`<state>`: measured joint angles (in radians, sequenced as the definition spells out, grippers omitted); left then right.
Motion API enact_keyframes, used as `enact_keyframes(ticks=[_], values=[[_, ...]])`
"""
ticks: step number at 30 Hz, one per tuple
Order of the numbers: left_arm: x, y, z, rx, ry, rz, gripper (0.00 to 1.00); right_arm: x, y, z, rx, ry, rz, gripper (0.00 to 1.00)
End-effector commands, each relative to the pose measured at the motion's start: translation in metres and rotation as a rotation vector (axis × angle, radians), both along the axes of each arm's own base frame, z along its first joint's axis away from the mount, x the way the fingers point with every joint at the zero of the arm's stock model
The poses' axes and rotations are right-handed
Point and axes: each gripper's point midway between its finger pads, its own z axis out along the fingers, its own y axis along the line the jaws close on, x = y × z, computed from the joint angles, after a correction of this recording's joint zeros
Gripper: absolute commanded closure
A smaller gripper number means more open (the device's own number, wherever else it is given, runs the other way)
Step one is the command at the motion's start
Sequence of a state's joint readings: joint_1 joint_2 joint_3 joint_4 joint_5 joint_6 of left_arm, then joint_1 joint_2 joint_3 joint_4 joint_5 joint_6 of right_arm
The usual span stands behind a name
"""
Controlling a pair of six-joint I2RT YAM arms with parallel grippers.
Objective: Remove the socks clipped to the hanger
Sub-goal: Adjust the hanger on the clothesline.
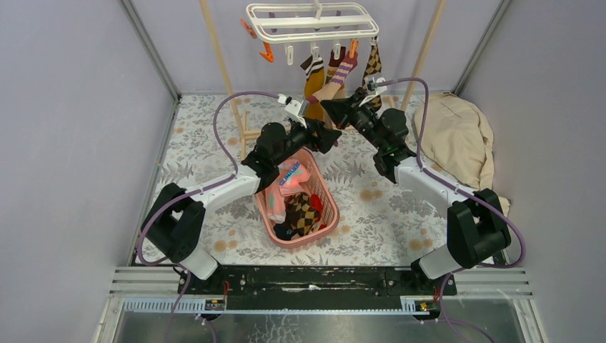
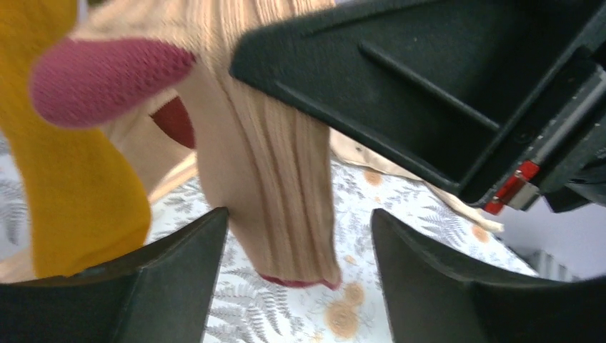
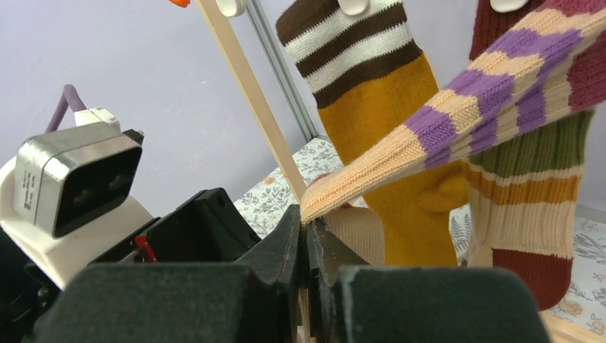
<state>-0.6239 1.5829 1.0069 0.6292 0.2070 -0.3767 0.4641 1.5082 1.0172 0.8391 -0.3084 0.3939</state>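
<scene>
The right fingers [image 3: 282, 246] are pressed shut on the beige middle of a purple-and-beige striped sock [image 3: 464, 107]. The sock is pulled taut from them, slanting up toward the hanger [image 1: 312, 21].

The left fingers [image 2: 171, 286] stand wide open, just below and beside the right ones. The toe end of the same striped sock [image 2: 286, 179] hangs in the gap, nearer the left-hand finger. I cannot tell whether it touches. Higher up it is held in the right fingers.

A mustard sock [image 3: 379, 128] with brown and white bands at its cuff hangs right behind the striped one. A banded sock [image 3: 536, 207] in green, orange, beige and dark red hangs beside it. An argyle sock [image 1: 371, 64] is clipped further along toward the right edge.

The hanger sits above the middle of the counter's [image 1: 379, 207] far edge, and all four socks dangle below it. A slanting wooden post [image 3: 250, 100] stands close by the fingers.

Mid-counter, under the left arm, a pink basket [image 1: 330, 200] holds several socks. A beige cloth [image 1: 461, 136] lies heaped in the far right corner.
</scene>
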Motion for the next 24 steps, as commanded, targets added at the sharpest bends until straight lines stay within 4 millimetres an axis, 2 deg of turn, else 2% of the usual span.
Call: enact_keyframes(ticks=[1,6,7,9,17,18,21,22,24], values=[[0.018,0.009,0.021,-0.065,-0.072,0.111,0.31,-0.014,0.003,0.030,0.025,-0.049,0.035,1.00],[0.023,0.012,0.021,-0.072,-0.061,0.144,0.66,-0.013,0.003,0.022,0.000,-0.016,0.029,1.00],[0.023,0.013,0.020,-0.071,-0.058,0.149,0.75,-0.012,0.003,0.021,-0.004,-0.010,0.028,1.00],[0.024,0.014,0.021,-0.068,-0.052,0.159,0.98,-0.011,0.004,0.017,-0.012,0.000,0.028,1.00],[0.022,0.015,0.022,-0.039,-0.039,0.153,1.00,-0.003,0.002,0.004,-0.060,0.046,0.007,0.94],[0.022,0.015,0.023,-0.035,-0.041,0.154,1.00,-0.001,0.000,0.003,-0.065,0.055,0.002,0.89],[0.023,0.017,0.021,-0.018,-0.037,0.161,1.00,0.004,-0.011,-0.002,-0.088,0.092,-0.030,0.61],[0.024,0.017,0.020,-0.013,-0.035,0.163,1.00,0.005,-0.018,-0.003,-0.091,0.101,-0.048,0.57],[0.025,0.019,0.020,-0.006,-0.032,0.167,1.00,0.008,-0.036,-0.003,-0.095,0.118,-0.092,0.54]])
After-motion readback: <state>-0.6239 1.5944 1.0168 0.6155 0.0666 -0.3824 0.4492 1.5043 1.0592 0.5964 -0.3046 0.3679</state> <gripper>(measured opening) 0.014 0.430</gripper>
